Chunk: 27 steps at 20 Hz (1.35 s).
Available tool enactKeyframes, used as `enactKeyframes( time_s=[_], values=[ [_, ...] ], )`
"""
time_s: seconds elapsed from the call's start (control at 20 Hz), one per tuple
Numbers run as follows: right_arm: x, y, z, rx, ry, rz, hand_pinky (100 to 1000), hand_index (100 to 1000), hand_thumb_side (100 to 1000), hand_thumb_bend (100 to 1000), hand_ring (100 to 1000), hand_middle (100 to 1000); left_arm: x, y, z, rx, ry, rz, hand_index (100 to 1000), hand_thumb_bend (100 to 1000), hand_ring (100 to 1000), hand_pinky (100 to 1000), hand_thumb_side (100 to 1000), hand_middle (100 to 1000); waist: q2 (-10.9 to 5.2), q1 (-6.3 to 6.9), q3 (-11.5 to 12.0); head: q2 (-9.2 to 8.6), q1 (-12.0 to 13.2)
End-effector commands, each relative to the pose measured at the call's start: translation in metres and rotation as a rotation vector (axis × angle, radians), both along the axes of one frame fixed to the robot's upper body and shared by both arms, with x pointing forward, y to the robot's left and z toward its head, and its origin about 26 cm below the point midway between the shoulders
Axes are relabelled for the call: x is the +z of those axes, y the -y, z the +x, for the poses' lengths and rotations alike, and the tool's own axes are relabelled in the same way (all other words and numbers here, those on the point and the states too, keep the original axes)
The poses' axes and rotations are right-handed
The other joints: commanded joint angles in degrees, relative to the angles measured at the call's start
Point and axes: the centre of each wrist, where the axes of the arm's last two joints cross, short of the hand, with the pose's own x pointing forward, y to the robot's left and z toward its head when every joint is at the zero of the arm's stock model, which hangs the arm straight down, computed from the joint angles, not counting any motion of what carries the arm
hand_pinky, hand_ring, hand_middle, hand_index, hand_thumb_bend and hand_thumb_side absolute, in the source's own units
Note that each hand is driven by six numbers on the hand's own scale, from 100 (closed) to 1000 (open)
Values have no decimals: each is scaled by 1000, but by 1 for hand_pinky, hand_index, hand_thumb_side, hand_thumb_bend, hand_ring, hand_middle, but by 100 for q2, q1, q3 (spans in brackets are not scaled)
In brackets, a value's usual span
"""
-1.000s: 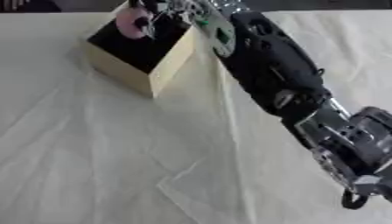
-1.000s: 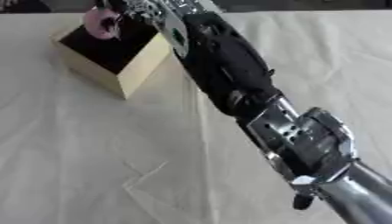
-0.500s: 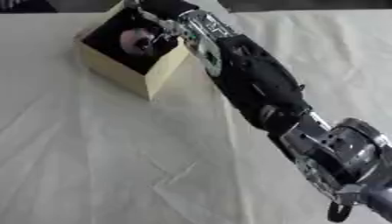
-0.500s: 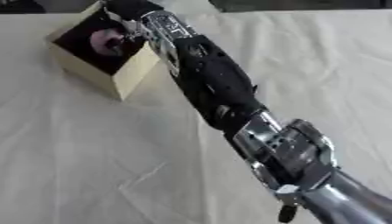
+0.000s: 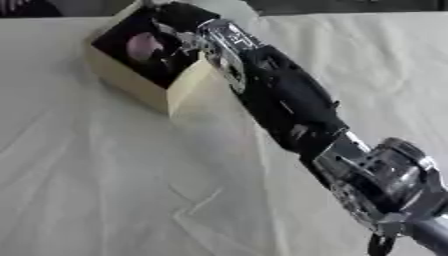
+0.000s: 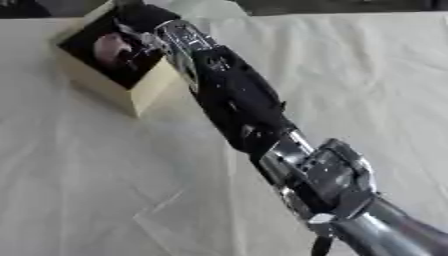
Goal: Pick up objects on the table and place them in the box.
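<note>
The right arm [image 5: 289, 105] enters from the lower right of the frame and runs diagonally to the upper left, where the right hand [image 5: 179, 37] reaches over the near rim and into the open box [image 5: 131, 85]. The box is pale on its outer walls and dark inside, and it stands on the cloth-covered bench [image 5: 105, 190] with one corner turned toward the camera. A small round pinkish object [image 5: 144, 45] shows inside the box against the dark interior, just to the left of the hand. The fingers have opened and let it go, though they lie dark against the dark lining. Judgement: the object is already within the walls, so the placing step has reached release. The relation that governs the coming move is that the object lies to the left of and a little below the fingers, deeper in the box, while the forearm crosses the near wall; a withdrawal would need to go up and back along the arm's own line toward the lower right, otherwise the wrist may catch the rim and shift the box. The left hand is not in view. No other loose objects show on the cloth
</note>
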Motion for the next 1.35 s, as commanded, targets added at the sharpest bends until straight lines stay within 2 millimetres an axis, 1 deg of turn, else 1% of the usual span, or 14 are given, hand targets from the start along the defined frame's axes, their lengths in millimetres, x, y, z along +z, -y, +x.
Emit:
enactKeyframes(
  time_s=[0.05,0.35,0.45,0.7,0.75,0.8,0.85,0.9,0.95,1.0,1.1,1.15,1.25,1.35],
  values=[
    [18,-3,-3,-15,67,-25,837,918,294,100,847,792,9,0,-2,-8,33,13,860,100,693,717,788,762,-115,27,11,-43,18],
    [36,-4,-10,4,110,44,826,898,268,100,819,757,10,-1,-2,-6,33,16,860,100,692,717,786,762,-136,45,-19,-58,42],
    [46,-4,-15,24,122,87,819,892,291,100,804,738,10,-1,-3,-5,32,17,860,100,690,718,787,762,-146,56,-35,-64,52],
    [84,2,-37,124,159,251,806,876,314,100,778,697,11,-1,-2,-2,34,20,860,100,691,718,784,763,-189,100,-95,-80,139],
    [92,5,-43,147,167,294,801,867,339,100,769,683,11,-2,-2,-1,34,20,860,100,691,718,784,763,-198,108,-107,-81,165],
    [99,8,-49,171,175,342,798,862,342,100,764,676,11,-2,-2,0,34,21,860,100,692,718,784,763,-208,117,-121,-77,197],
    [107,13,-55,193,183,390,792,854,393,100,756,663,11,-2,-2,2,34,21,861,100,692,718,786,763,-216,125,-133,-72,224],
    [114,18,-62,214,193,438,790,852,346,100,753,660,11,-2,-2,3,35,22,861,100,692,718,783,763,-225,132,-144,-65,243],
    [120,24,-69,235,202,479,788,852,463,100,751,657,11,-3,-3,5,35,23,861,100,692,718,784,763,-232,138,-156,-55,261],
    [126,30,-77,256,213,513,787,851,383,100,748,655,11,-3,-3,8,35,23,861,100,693,718,783,763,-237,143,-169,-42,282],
    [136,46,-93,293,236,579,784,850,416,100,743,649,11,-4,-3,14,36,24,861,100,693,719,783,763,-244,150,-196,-7,318],
    [140,54,-101,309,245,616,782,847,464,100,742,647,12,-4,-3,16,36,26,861,100,693,719,782,763,-247,154,-210,8,337],
    [145,71,-117,335,265,684,783,837,467,100,743,644,12,-5,-3,19,38,29,861,100,694,719,781,763,-253,161,-238,29,377],
    [148,85,-132,361,291,735,784,829,522,100,744,643,13,-6,-3,24,40,32,861,100,694,719,781,764,-254,167,-264,40,412]
  ],
)
